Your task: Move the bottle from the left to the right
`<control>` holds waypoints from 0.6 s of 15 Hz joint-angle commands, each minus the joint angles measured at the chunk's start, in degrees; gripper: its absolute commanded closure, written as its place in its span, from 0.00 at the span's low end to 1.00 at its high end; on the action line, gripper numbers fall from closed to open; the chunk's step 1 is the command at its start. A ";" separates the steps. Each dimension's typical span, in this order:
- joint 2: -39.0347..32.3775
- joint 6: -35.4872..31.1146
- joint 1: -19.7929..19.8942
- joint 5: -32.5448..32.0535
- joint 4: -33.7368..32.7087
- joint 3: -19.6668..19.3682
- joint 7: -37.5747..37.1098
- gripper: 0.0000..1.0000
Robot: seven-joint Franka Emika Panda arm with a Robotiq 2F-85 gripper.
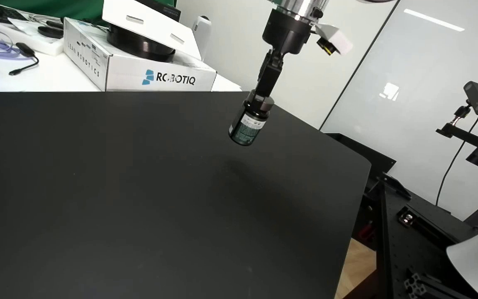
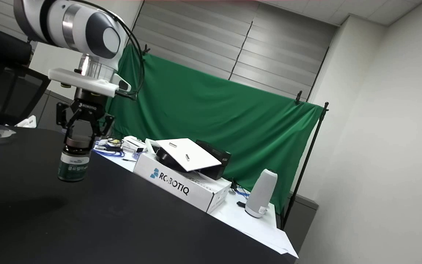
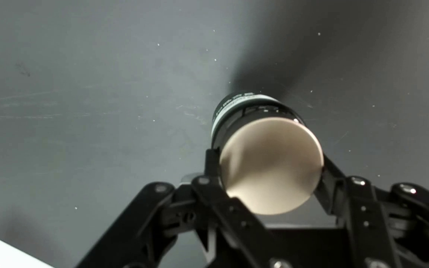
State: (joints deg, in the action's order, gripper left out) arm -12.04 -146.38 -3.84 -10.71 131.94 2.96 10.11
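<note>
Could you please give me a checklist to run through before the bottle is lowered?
1. Grip: ok, the gripper is closed on the bottle, fingers at both sides of the cap.
2. Lift: ok, its shadow lies on the table, apart from it.
3. Bottle upright: ok, it hangs roughly upright from the gripper.
4. Landing spot: cannot tell, no view shows which is meant.
5. Safe to release: not ok, the bottle hangs above the table.

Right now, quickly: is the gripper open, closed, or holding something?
Gripper: closed on the bottle at its cap, holding it above the table.
</note>
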 commanded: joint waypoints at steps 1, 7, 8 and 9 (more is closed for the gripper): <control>2.09 -0.95 1.94 1.67 1.64 -2.07 -4.00 0.64; 1.03 0.59 5.24 5.45 0.19 -6.17 -10.83 0.64; 0.70 0.64 5.56 6.10 -0.01 -6.69 -12.28 0.64; 0.49 0.60 5.75 6.65 -0.08 -7.10 -13.57 0.64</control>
State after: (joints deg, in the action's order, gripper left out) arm -11.59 -146.57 1.38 -5.40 132.27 -3.18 1.76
